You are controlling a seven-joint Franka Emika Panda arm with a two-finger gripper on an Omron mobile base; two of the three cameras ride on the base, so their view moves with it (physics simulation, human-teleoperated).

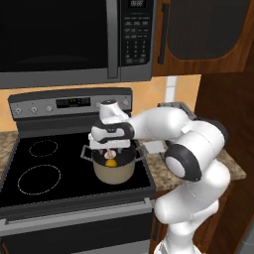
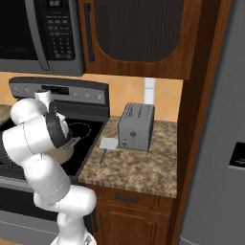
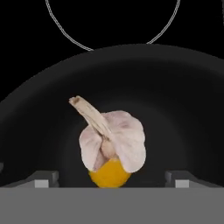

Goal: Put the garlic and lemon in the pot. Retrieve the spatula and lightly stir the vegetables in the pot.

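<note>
Lemon point(image 3: 109, 173) half hidden under garlic point(image 3: 114, 142)

A black glass stovetop point(image 1: 30, 171) is seen at the left, marked with white burner rings. The pot point(image 1: 115, 171) is stood on its right portion, near the front right edge. Adjoining the stovetop on the right, a speckled brown stone desk point(image 2: 139, 170) is observed. A grey toaster point(image 2: 136, 127) is stood on the desk toward the wall. The spatula point(image 2: 106, 146) is laid flat just left of the toaster, its handle pointed toward the front edge.
</note>
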